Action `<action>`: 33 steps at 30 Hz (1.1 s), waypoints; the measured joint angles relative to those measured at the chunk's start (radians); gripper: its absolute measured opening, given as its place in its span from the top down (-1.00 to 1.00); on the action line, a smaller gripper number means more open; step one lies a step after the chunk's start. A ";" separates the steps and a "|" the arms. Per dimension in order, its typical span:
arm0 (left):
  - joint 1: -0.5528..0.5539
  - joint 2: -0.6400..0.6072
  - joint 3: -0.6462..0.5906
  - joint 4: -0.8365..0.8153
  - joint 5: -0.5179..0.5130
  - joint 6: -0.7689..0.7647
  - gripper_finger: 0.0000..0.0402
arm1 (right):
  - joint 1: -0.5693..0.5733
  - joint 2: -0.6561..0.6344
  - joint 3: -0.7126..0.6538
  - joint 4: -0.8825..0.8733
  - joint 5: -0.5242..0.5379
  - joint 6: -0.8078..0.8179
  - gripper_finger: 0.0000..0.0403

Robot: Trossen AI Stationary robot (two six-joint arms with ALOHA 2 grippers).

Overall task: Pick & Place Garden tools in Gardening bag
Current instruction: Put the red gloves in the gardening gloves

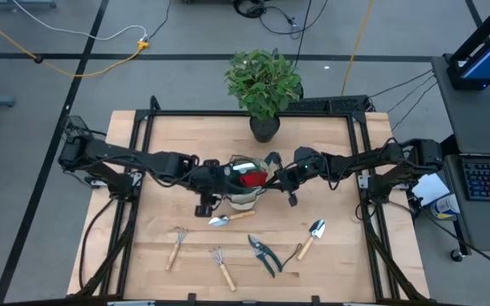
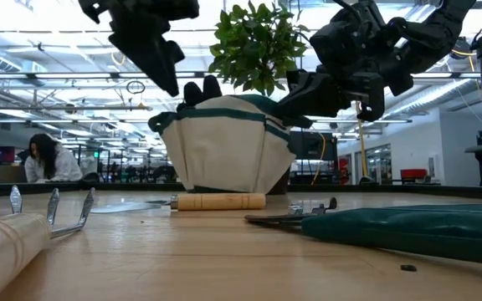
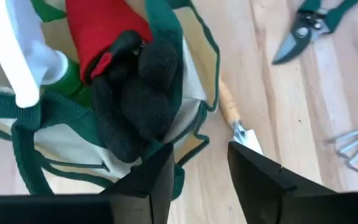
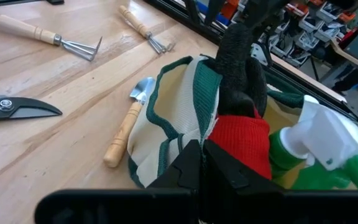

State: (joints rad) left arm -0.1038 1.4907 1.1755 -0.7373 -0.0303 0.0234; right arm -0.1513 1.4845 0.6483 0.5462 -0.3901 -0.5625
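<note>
Just in front of the bag (image 1: 245, 194) lies your nearest loose tool, a trowel (image 1: 230, 218), its handle running left to right. Your left gripper (image 3: 199, 168) hangs over it with fingers parted and empty; the right gripper (image 4: 197, 163) pinches the bag's rim.

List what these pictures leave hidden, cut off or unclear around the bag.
- Inside of the gardening bag: left wrist view, covered by the gloves and spray bottle.
- Pruners: left wrist view, handles cut by the top edge.
- Trowel blade: low view, blurred and edge-on.
- Right gripper on the bag rim: whether it pinches fabric is unclear.
</note>
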 joint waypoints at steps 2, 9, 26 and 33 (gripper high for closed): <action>-0.010 0.003 -0.001 -0.010 -0.029 -0.011 0.21 | 0.000 0.000 0.000 0.000 0.000 0.000 0.98; -0.002 0.026 -0.010 0.000 -0.101 -0.093 0.21 | 0.002 0.000 0.000 0.001 -0.003 0.004 0.98; 0.020 0.048 -0.075 0.052 -0.106 -0.038 0.89 | 0.002 0.000 0.000 0.002 -0.005 0.001 0.98; 0.005 0.028 -0.031 0.034 -0.197 0.056 0.97 | 0.002 0.000 0.000 0.002 -0.005 0.001 0.98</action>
State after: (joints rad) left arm -0.0987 1.5186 1.1447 -0.7031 -0.2276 0.0798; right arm -0.1490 1.4849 0.6487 0.5484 -0.3946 -0.5613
